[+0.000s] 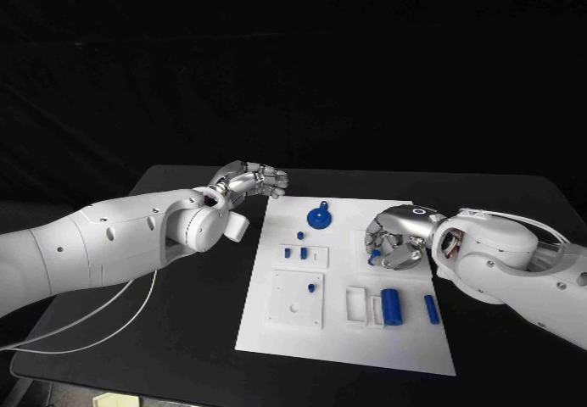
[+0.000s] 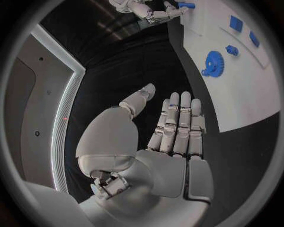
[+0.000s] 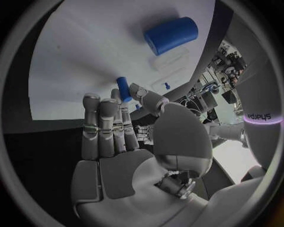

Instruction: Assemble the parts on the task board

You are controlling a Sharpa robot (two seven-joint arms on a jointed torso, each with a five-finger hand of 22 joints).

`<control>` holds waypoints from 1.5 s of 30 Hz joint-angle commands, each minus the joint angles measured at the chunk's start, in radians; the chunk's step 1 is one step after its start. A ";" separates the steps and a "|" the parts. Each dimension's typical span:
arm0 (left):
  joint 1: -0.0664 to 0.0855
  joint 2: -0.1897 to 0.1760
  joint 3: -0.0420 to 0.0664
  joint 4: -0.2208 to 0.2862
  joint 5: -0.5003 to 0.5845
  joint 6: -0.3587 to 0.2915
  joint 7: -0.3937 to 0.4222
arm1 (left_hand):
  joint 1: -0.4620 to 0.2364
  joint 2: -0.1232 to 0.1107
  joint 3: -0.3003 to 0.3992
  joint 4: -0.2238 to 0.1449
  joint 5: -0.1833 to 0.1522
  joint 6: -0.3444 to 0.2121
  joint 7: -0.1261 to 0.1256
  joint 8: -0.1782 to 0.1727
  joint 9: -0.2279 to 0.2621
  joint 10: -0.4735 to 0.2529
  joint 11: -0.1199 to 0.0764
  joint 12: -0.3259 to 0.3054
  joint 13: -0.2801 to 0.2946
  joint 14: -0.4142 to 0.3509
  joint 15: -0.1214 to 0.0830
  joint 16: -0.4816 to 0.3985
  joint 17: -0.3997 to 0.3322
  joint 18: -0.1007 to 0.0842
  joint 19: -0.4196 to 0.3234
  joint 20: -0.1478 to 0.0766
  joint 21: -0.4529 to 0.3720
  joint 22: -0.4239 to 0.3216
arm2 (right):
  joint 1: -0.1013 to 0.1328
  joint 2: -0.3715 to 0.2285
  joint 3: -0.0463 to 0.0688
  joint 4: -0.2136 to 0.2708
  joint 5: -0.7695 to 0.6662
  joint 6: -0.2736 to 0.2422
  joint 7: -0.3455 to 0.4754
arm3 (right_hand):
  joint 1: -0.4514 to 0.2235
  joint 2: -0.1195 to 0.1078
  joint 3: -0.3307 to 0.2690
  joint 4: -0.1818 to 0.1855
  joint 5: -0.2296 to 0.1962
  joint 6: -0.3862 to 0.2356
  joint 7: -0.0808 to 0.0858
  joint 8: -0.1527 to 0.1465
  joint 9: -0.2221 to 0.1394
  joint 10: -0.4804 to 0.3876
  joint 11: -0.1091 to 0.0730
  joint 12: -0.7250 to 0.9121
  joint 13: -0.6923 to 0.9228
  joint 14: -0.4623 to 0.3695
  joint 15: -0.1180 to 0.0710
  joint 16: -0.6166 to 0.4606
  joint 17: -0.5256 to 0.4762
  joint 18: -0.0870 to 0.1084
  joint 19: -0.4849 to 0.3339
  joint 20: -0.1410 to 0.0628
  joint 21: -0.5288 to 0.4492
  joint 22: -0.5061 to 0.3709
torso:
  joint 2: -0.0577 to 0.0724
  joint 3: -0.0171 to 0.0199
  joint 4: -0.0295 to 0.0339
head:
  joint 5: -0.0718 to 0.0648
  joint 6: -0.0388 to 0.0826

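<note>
A: Head view first. Task board (image 1: 354, 352) sits mid-bench (image 1: 196, 365), white plate. Left hand (image 1: 251, 181) hovers off the board's far left corner, fingers curled loosely, nothing in it that I can see. Right hand (image 1: 394, 236) is over the board's right half, fingers bent round a small blue peg (image 1: 374, 253).

B: Progress?

A: Early, I'd say. Blue gear (image 1: 319, 219) lies loose near the far edge. Big blue cylinder (image 1: 392, 306) lies flat beside the white holders (image 1: 356, 305), and a blue bar (image 1: 431, 307) lies just right of it. Two small blue pegs (image 1: 296, 252) seem to stand in a little white block; one more blue pin (image 1: 310, 287) stands on the square plate (image 1: 298, 300). Whether those are seated for good, can't tell.

B: Left wrist view?

A: Left hand (image 2: 172, 137) open, fingers straight and together, thumb out, palm empty, over bare bench (image 2: 124, 71). Board edge beside it, gear (image 2: 213, 62) flat on it with a small blue bit (image 2: 231, 49) near. Right hand (image 2: 155, 13) shows far off, by something blue.

B: Right wrist view?

A: Right hand (image 3: 127, 142) over the board (image 3: 77, 71). Small blue peg (image 3: 123, 88) sits right at the fingertips and thumb tip; looks pinched, though contact is hard to confirm. Cylinder (image 3: 170, 35) lies beyond, a clear holder next to it.

B: So what's left?

A: Most of it, by my read: gear, cylinder, bar all unplaced; this peg is the step in hand.
</note>
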 commanded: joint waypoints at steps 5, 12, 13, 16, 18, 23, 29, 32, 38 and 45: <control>0.001 0.001 0.001 0.000 -0.001 0.011 0.010 | -0.008 0.004 -0.002 0.000 0.000 -0.009 -0.001 0.003 -0.001 -0.009 0.000 0.000 -0.002 -0.002 0.003 -0.006 0.002 0.016 0.001 0.006 -0.005 0.002 | -0.002 0.000 0.000 0.009 -0.021 -0.011 -0.014 | 0.010 0.010 0.010 0.000 -0.003 0.007 -0.002 0.007 0.010 0.024 -0.009 0.008 0.011 -0.010 -0.015 0.007 0.005 0.063 0.008 -0.007 0.005 0.005 | 0.000 -0.0001 0.0000 | 0.001 -0.002; 0.001 0.002 0.001 -0.004 -0.001 0.010 0.011 | -0.008 0.004 -0.002 0.000 0.001 -0.009 -0.001 0.003 -0.001 -0.009 0.000 0.001 -0.002 -0.002 0.003 -0.006 0.003 0.016 0.001 0.006 -0.005 0.002 | -0.002 -0.002 0.000 0.021 -0.023 -0.071 -0.014 | 0.011 0.009 0.015 0.001 -0.003 0.007 -0.003 0.008 0.014 0.023 -0.009 0.010 0.015 -0.011 -0.015 0.007 0.006 0.063 0.009 -0.007 0.005 0.005 | 0.000 0.0004 -0.0001 | 0.005 -0.002; 0.001 0.001 0.001 -0.004 -0.001 0.010 0.011 | -0.008 0.004 -0.002 0.000 0.001 -0.009 -0.001 0.003 -0.001 -0.009 0.000 0.001 -0.002 -0.002 0.003 -0.006 0.003 0.016 0.001 0.006 -0.005 0.002 | -0.002 -0.003 0.000 0.025 -0.023 -0.076 -0.014 | 0.011 0.009 0.015 0.001 -0.003 0.007 -0.003 0.009 0.014 0.023 -0.009 0.010 0.015 -0.011 -0.016 0.007 0.007 0.063 0.009 -0.007 0.005 0.005 | 0.000 0.0004 -0.0001 | 0.005 -0.002; 0.001 0.001 0.001 -0.005 -0.001 0.010 0.011 | -0.008 0.004 -0.002 0.000 0.001 -0.009 -0.001 0.003 -0.001 -0.009 0.000 0.001 -0.002 -0.002 0.003 -0.006 0.003 0.016 0.001 0.006 -0.005 0.002 | -0.001 -0.007 0.000 0.036 -0.021 -0.088 -0.012 | 0.011 0.008 0.017 0.001 -0.003 0.007 -0.003 0.009 0.015 0.023 -0.010 0.010 0.016 -0.011 -0.016 0.007 0.007 0.063 0.009 -0.008 0.005 0.005 | 0.000 0.0006 -0.0010 | 0.007 -0.001; 0.001 0.001 0.001 -0.005 -0.001 0.010 0.011 | -0.008 0.004 -0.002 0.000 0.001 -0.009 -0.001 0.003 -0.001 -0.009 0.000 0.001 -0.002 -0.002 0.003 -0.006 0.003 0.016 0.001 0.006 -0.005 0.002 | -0.001 -0.009 0.002 0.046 -0.018 -0.094 -0.011 | 0.011 0.006 0.018 0.002 -0.003 0.007 -0.003 0.009 0.016 0.022 -0.010 0.010 0.017 -0.011 -0.016 0.007 0.008 0.063 0.009 -0.008 0.005 0.005 | -0.001 0.0004 -0.0013 | 0.008 -0.001; 0.001 0.004 0.001 -0.008 -0.001 0.014 0.015 | -0.006 0.006 -0.001 -0.001 0.002 -0.007 -0.002 0.005 -0.001 -0.008 -0.001 0.002 -0.002 -0.001 0.002 -0.008 0.006 0.016 0.001 0.006 -0.006 0.003 | 0.010 -0.007 0.014 0.071 -0.020 -0.097 -0.016 | 0.011 0.004 0.022 0.003 -0.003 0.007 -0.004 0.010 0.019 0.021 -0.010 0.011 0.019 -0.011 -0.016 0.007 0.009 0.063 0.010 -0.008 0.004 0.005 | 0.000 0.0003 -0.0002 | 0.010 -0.001; 0.001 0.006 0.001 -0.010 -0.001 0.013 0.016 | -0.005 0.007 0.000 -0.002 0.003 -0.004 -0.003 0.007 0.000 -0.006 -0.002 0.003 -0.001 0.000 0.002 -0.009 0.008 0.016 0.001 0.006 -0.007 0.004 | 0.012 0.017 0.015 0.093 -0.007 -0.113 -0.005 | 0.011 0.003 0.024 0.005 -0.003 0.006 -0.004 0.011 0.021 0.020 -0.010 0.011 0.021 -0.011 -0.016 0.007 0.009 0.063 0.010 -0.008 0.004 0.005 | 0.000 -0.0003 0.0003 | 0.013 -0.001; 0.001 0.008 0.001 -0.011 -0.001 0.012 0.016 | -0.004 0.008 0.000 -0.002 0.003 -0.004 -0.004 0.008 0.000 -0.005 -0.002 0.003 -0.001 0.000 0.002 -0.009 0.009 0.016 0.002 0.006 -0.007 0.004 | 0.012 0.037 0.015 0.104 0.009 -0.126 0.006 | 0.011 0.003 0.025 0.005 -0.003 0.006 -0.004 0.011 0.022 0.020 -0.010 0.012 0.022 -0.011 -0.016 0.007 0.010 0.063 0.010 -0.008 0.004 0.005 | 0.000 0.0003 0.0000 | 0.020 -0.002; 0.001 0.012 0.001 -0.012 -0.001 0.012 0.017 | -0.004 0.008 0.000 -0.002 0.003 -0.003 -0.004 0.008 0.000 -0.005 -0.002 0.003 -0.001 0.000 0.002 -0.010 0.010 0.016 0.002 0.006 -0.008 0.005 | 0.006 0.099 0.014 0.121 0.040 -0.156 0.037 | 0.012 0.004 0.028 0.006 -0.003 0.005 -0.004 0.011 0.023 0.019 -0.010 0.012 0.023 -0.011 -0.016 0.006 0.010 0.063 0.011 -0.009 0.004 0.005 | 0.000 -0.0002 0.0000 | 0.030 -0.003; 0.001 0.015 0.001 -0.013 -0.001 0.009 0.017 | -0.004 0.007 0.000 -0.002 0.003 -0.003 -0.004 0.008 0.000 -0.005 -0.002 0.003 -0.001 0.000 0.002 -0.010 0.011 0.016 0.002 0.006 -0.008 0.005 | -0.012 0.162 -0.001 0.124 0.015 -0.167 0.049 | 0.013 0.007 0.029 0.005 -0.003 0.004 -0.003 0.010 0.025 0.017 -0.009 0.012 0.025 -0.010 -0.016 0.006 0.011 0.063 0.012 -0.010 0.004 0.005 | 0.000 -0.0006 0.0013 | 0.042 -0.006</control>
